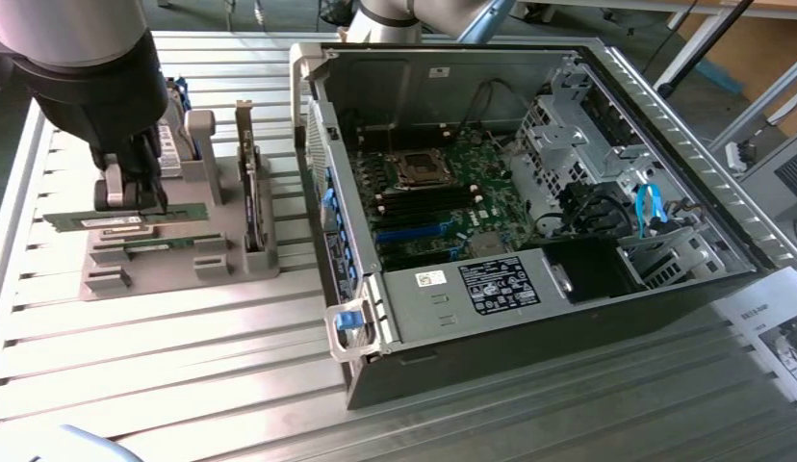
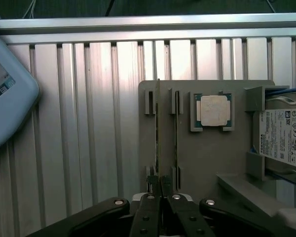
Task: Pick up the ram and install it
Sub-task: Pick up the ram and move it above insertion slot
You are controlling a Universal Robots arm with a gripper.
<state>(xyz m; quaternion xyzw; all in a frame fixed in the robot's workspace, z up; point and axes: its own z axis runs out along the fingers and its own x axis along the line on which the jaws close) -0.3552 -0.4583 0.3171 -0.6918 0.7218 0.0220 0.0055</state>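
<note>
Ram (image 2: 158, 128): on edge in the air above the grey holder (image 2: 207, 158), its middle between the pincer's fingertips.
Pincer (image 2: 158, 183): I see it closed down to a thin gap, gripping the ram; the stick seems clear of the slot, though I can't be sure.
Second stick (image 2: 176, 133): just beside the pincer, in the neighbouring slot.
Processor chip (image 2: 213, 111): flat on the holder, beyond the second stick.
Computer case (image 1: 501, 192): open on the bench (image 1: 180, 356), well apart from the pincer.

The ram (image 1: 114, 221) (thin, green, white-labelled) is held on edge above the grey holder (image 1: 180, 277).
</note>
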